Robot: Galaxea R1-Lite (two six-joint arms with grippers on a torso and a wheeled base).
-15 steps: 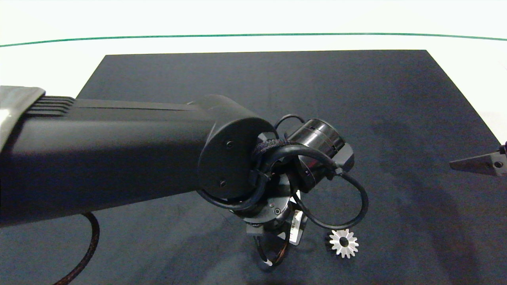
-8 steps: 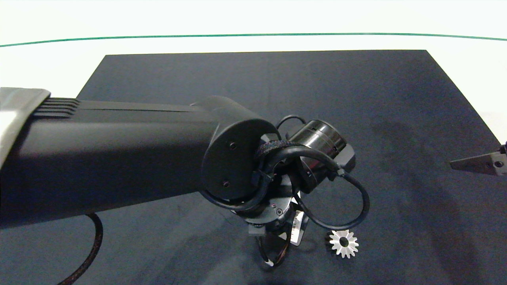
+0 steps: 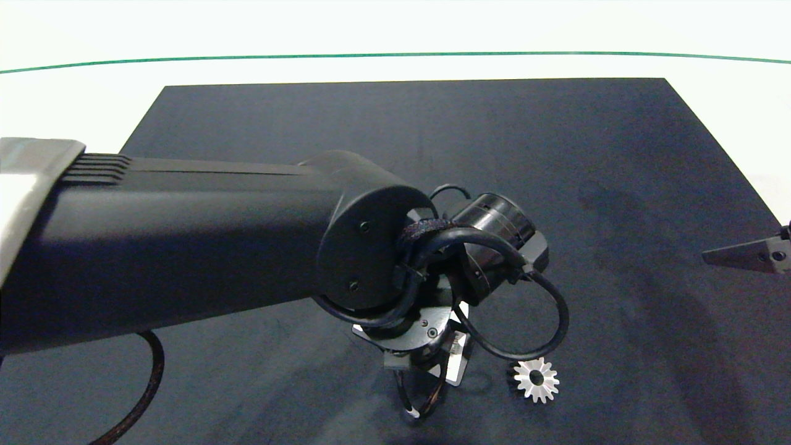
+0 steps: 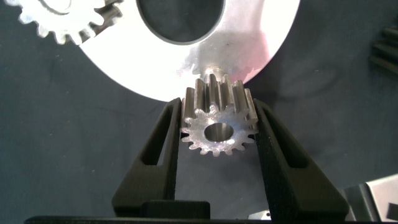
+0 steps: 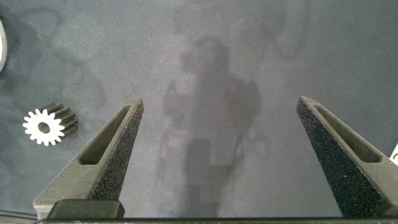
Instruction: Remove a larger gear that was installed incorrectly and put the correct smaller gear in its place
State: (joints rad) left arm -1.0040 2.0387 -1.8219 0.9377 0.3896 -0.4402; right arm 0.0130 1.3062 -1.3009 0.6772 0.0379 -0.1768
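Note:
The smaller gear (image 4: pixel 217 121), with short blunt teeth and a wide centre hole, sits between the fingers of my left gripper (image 4: pixel 217 104), which is shut on it. Its far end meets the rim of a shiny silver plate (image 4: pixel 155 68). In the head view the left arm's wrist (image 3: pixel 432 290) hides this gripper and the plate. The larger gear (image 3: pixel 536 379), star-like with pointed teeth, lies flat on the dark mat just right of that wrist, and the larger gear (image 5: pixel 45 126) also shows in the right wrist view. My right gripper (image 5: pixel 221 102) hangs open over bare mat at the right edge.
Another toothed gear (image 4: pixel 56 18) rests on the silver plate beside a large round hole (image 4: pixel 180 18). The dark mat (image 3: pixel 432 123) covers most of the white table (image 3: pixel 74 99). A black cable (image 3: pixel 139 389) trails under the left arm. One right finger (image 3: pixel 748 256) pokes in.
The left wrist has turned a little and shifted slightly over the same spot. The gear on the mat and the right gripper have not moved.

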